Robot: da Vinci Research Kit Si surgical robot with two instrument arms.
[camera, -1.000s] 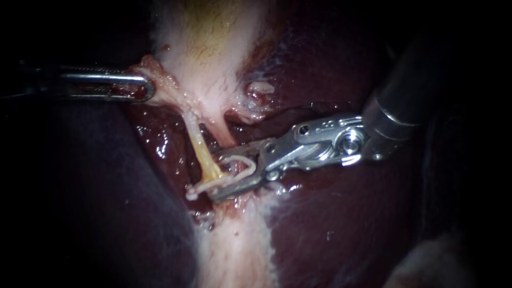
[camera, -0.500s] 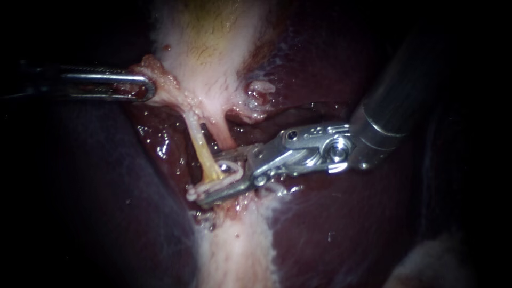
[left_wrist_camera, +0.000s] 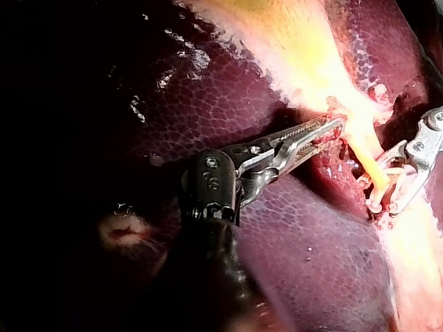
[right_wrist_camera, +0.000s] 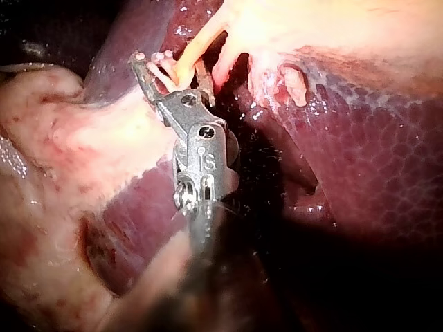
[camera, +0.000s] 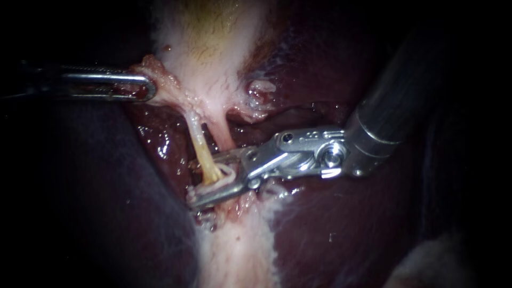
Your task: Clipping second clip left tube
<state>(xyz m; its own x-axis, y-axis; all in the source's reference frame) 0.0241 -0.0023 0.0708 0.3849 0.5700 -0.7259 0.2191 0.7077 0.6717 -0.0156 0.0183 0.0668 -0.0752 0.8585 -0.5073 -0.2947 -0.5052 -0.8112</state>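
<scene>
- Tube [camera: 201,150]: yellow and taut, it runs from the gallbladder [camera: 213,48] neck down to the pale band [camera: 234,250] that lies between dark spreads of liver [camera: 330,224]. Its lower end lies between the right instrument's jaws.
- Right instrument [camera: 205,184]: the shaft enters from the upper right. Its jaws reach across the tube's base, one on each side, and are still open around a white clip [camera: 226,175] that straddles the tube. The lower jaw's tip reaches past the tube's far edge, almost onto the band.
- Pink strand [camera: 221,130]: it sits just beside the tube on the right, and its lower end goes behind the upper jaw. Only a thin slit separates it from the tube.
- Left instrument [camera: 145,88]: it lies level, coming in from the left. Its jaws are clamped on a reddish flap [camera: 160,80] at the gallbladder's edge, well apart from the clip.
- Open room: a wet red hollow [camera: 160,144] lies left of the tube, under the left instrument, with no metal in it. Right of the jaws, the wrist lies low over liver.
- Right wrist view: the clip's white prongs stick out past the jaw tips, and the tube passes between them.
</scene>
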